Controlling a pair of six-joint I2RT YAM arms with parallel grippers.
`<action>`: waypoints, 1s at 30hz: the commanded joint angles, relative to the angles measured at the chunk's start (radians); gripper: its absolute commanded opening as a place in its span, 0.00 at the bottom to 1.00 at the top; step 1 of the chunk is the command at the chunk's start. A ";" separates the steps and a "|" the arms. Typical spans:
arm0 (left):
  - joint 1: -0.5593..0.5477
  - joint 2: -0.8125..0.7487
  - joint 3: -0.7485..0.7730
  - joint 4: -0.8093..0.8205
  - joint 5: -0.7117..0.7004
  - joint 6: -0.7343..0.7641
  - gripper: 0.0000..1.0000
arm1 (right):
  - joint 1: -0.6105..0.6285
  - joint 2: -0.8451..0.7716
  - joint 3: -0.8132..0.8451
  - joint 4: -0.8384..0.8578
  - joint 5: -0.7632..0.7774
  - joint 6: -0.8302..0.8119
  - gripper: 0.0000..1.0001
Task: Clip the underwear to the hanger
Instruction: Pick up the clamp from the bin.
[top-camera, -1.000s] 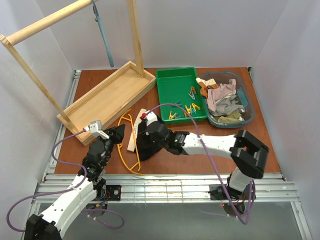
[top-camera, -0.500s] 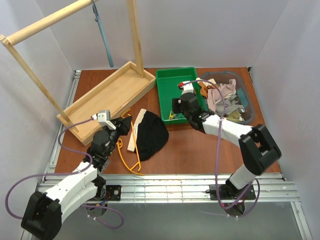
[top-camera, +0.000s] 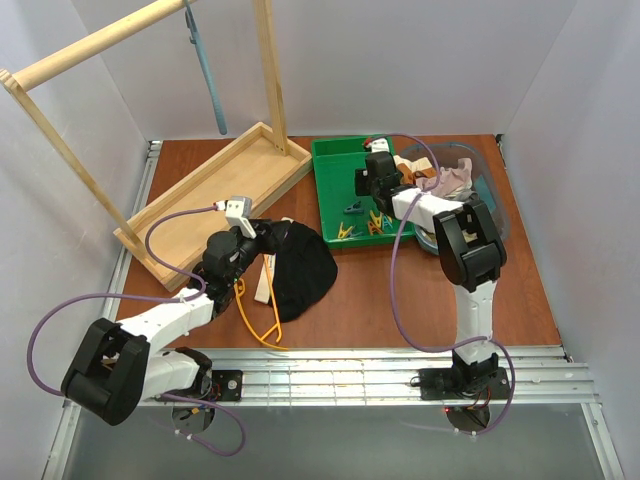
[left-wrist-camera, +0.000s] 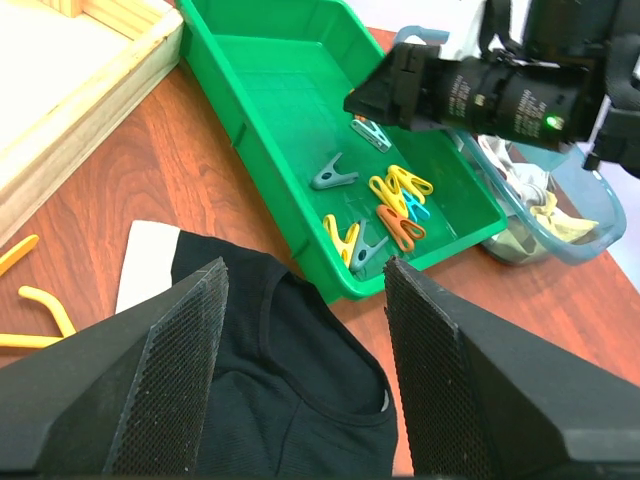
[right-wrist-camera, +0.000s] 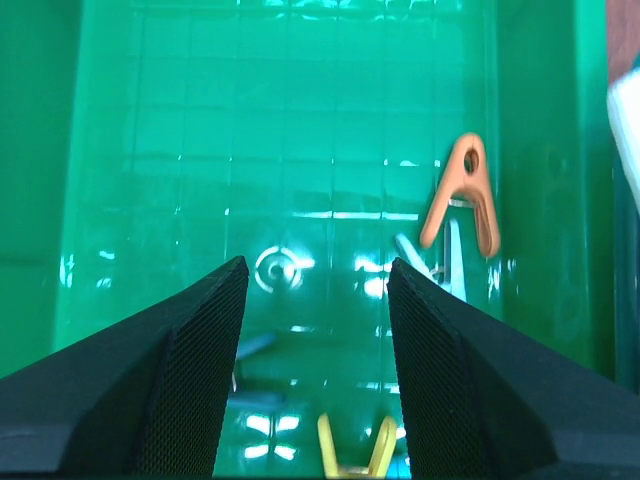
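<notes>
**Top view, near edge to far wall.** The hanger (top-camera: 244, 308) lies flat on the brown table (top-camera: 400, 300), at 7 o'clock of the underwear (top-camera: 305, 270). The underwear is spread flat near the table's middle. Its cream waistband (top-camera: 266, 272) is on the 9 o'clock side, just beside the hanger's wire.

The left gripper (top-camera: 258, 240) stands over the garment's 10 o'clock edge. The left wrist view shows its fingers (left-wrist-camera: 190, 370) apart with nothing between them and black fabric below the gap. Whether they touch the fabric cannot be told.

At 1 o'clock of the underwear sits the green tray (top-camera: 330, 195). It holds loose pegs (top-camera: 375, 220) in yellow, orange, grey and blue, gathered toward its 5 o'clock corner.

The right gripper (top-camera: 368, 185) hangs above the tray's middle. The right wrist view shows its fingers (right-wrist-camera: 200, 380) spread over the bare tray floor, gripping nothing, with an orange peg (right-wrist-camera: 460, 195) at 2 o'clock of the gap.

At 3 o'clock of the tray, touching it, is a clear bin (top-camera: 497, 215) of mixed clothes (top-camera: 445, 195).

At 10 o'clock of the underwear stands a wooden rack (top-camera: 215, 195). A grey-blue hanger (top-camera: 207, 75) hangs from its rail.
</notes>
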 joint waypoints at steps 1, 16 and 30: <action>-0.002 -0.013 0.006 0.016 0.007 0.038 0.57 | -0.014 0.032 0.084 -0.018 0.048 -0.075 0.51; -0.002 -0.057 -0.034 0.006 0.002 0.047 0.57 | -0.057 0.133 0.090 -0.052 0.092 -0.109 0.43; -0.002 -0.059 -0.031 -0.003 -0.007 0.059 0.56 | -0.053 0.014 -0.054 -0.031 0.068 -0.109 0.19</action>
